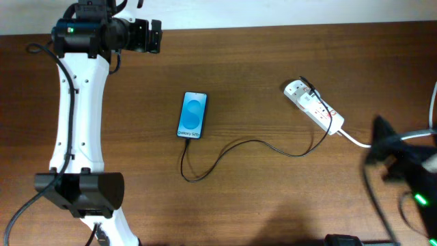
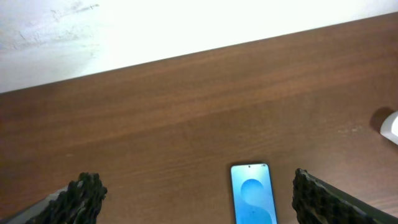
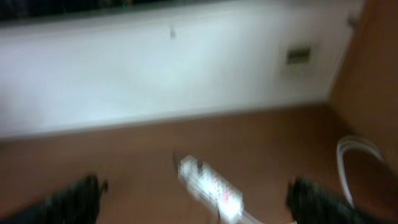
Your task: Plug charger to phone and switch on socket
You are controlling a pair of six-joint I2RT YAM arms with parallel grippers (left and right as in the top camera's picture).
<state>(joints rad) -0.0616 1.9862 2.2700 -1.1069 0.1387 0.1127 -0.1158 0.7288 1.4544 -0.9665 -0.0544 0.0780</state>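
While spread apart, left tool point(image 2: 196, 190) and right tool point(image 3: 196, 194) clear of phone point(image 1: 192, 115), charger point(image 1: 252, 141), socket point(image 1: 314, 107).

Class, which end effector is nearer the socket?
Right. The right end effector is high above the table, toward the corded end of the socket. The left end effector is farther off, on the other side of the phone.

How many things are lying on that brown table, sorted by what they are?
Phone: 1
Black charger cable: 1
White power strip: 1
Total: 3
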